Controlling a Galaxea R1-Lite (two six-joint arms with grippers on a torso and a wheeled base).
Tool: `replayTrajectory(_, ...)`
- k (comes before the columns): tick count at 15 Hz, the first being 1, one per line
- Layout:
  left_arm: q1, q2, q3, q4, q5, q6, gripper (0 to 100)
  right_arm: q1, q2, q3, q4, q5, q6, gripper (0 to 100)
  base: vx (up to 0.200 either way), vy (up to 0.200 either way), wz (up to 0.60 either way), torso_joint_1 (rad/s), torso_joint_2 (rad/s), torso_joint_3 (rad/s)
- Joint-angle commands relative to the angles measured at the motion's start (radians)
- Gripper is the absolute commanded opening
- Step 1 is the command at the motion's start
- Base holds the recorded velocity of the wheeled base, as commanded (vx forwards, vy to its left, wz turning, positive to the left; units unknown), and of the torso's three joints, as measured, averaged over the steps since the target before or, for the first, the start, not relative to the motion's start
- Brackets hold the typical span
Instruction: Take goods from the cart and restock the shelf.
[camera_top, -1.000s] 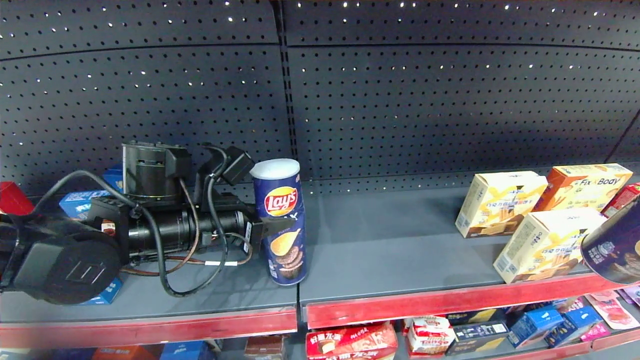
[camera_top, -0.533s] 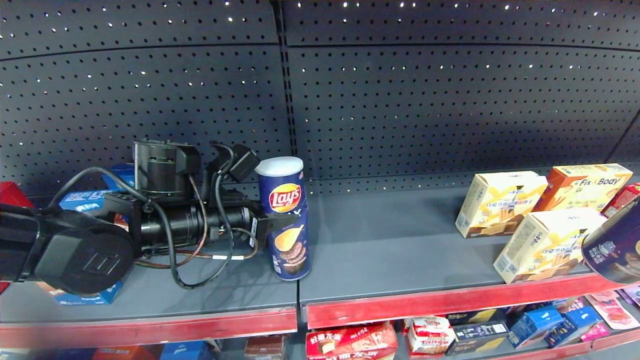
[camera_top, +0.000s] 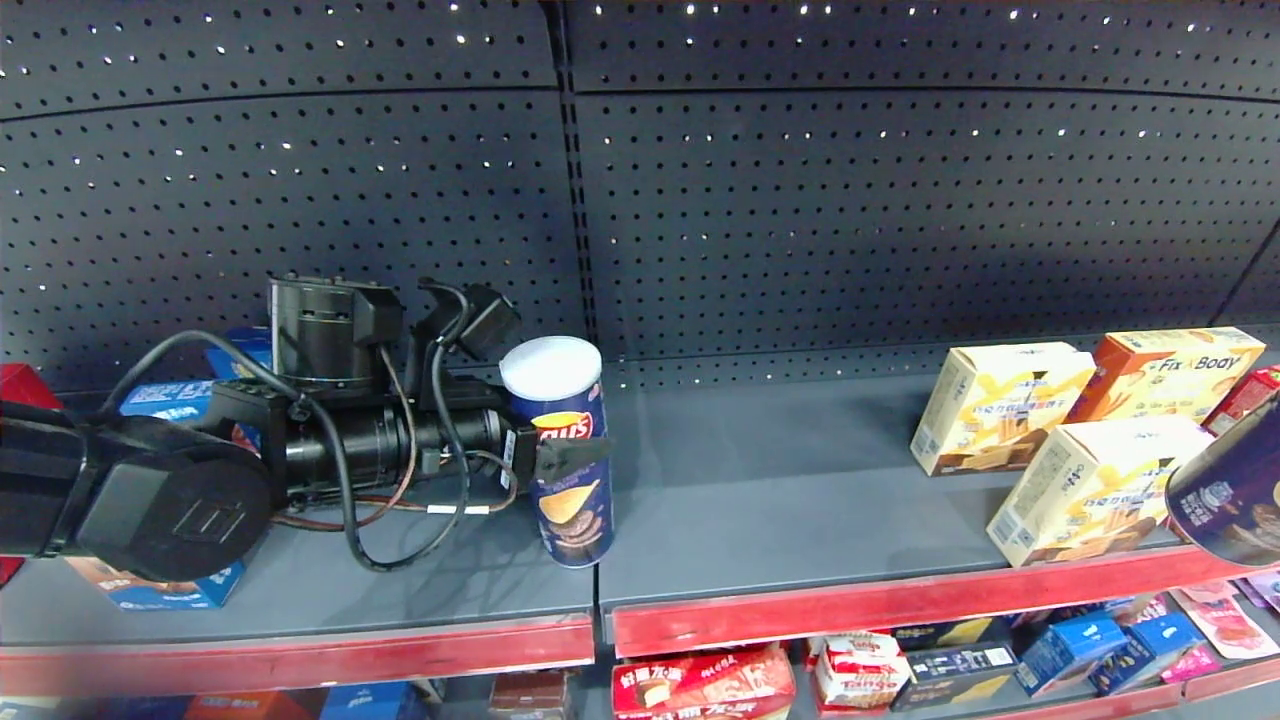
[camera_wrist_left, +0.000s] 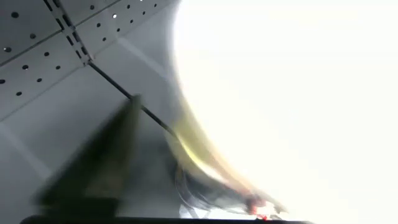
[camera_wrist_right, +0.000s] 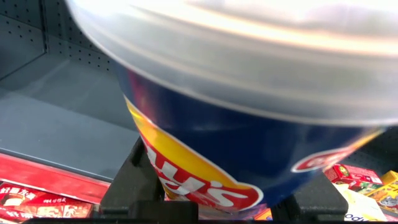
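In the head view, left of the middle, the left gripper (camera_top: 562, 452) lets go of a chip can (camera_top: 568, 505) on the shelf (camera_top: 780, 500). 0.5 seconds ago the can leaned back. Now it stands upright on the shelf. In the left wrist view the can is a bright blur. In the right wrist view the right gripper (camera_wrist_right: 224, 200) clamps a 2nd can (camera_wrist_right: 249, 124).

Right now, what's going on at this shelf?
Restocking snacks. The left hand is at a blue chip can mid-way along the grey shelf. The can stands straight, and the grip is opening. The right hand holds a second chip can off to the right, near the snack boxes already shelved.
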Motion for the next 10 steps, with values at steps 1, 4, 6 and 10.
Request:
replayTrajectory(1,0.000,0.002,0.000,0.001,0.000,-0.001,100,0.000,0.002,-0.001,0.001,-0.001,-0.001,0,0.000,0.000,0.00,0.000,0.00,0.000)
replayTrajectory(4,0.000,0.001,0.005,0.002,0.002,-0.001,100,0.000,0.002,-0.006,-0.001,0.001,-0.001,0,0.000,0.000,0.00,0.000,0.00,0.000)
replayTrajectory(6,0.000,-0.001,0.009,0.004,0.002,-0.001,100,0.000,0.003,-0.009,0.001,-0.001,-0.001,0,0.000,0.000,0.00,0.000,0.00,0.000)
replayTrajectory(10,0.000,-0.059,0.085,0.012,0.003,0.001,100,0.000,0.003,-0.017,0.001,-0.001,-0.002,0,0.000,0.000,0.00,0.000,0.00,0.000)
